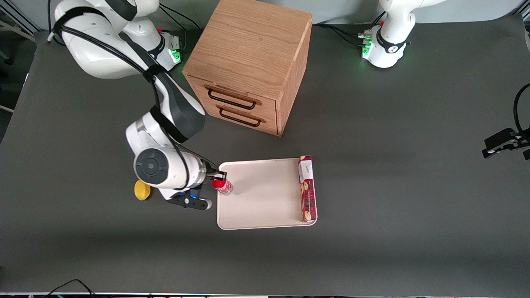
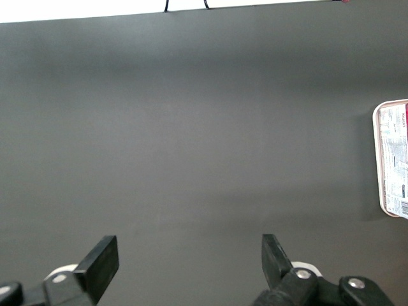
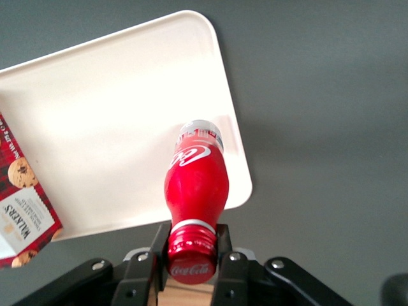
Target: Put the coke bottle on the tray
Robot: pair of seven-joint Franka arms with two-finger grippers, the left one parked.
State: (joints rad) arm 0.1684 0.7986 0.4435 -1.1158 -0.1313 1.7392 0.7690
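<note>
The coke bottle (image 1: 224,186) is held in the air over the edge of the cream-white tray (image 1: 265,194), at the tray's end toward the working arm. In the right wrist view the bottle (image 3: 194,182) shows its red cap, red label with white script and clear base, which hangs over the tray (image 3: 115,127) near a rounded corner. My right gripper (image 1: 217,179) is shut on the bottle's red cap; the two black fingers (image 3: 159,245) press the cap from both sides.
A long red cookie box (image 1: 307,188) lies along the tray's end toward the parked arm, also in the right wrist view (image 3: 19,197). A wooden drawer cabinet (image 1: 248,66) stands farther from the front camera. A yellow lemon (image 1: 142,190) lies beside the working arm's wrist.
</note>
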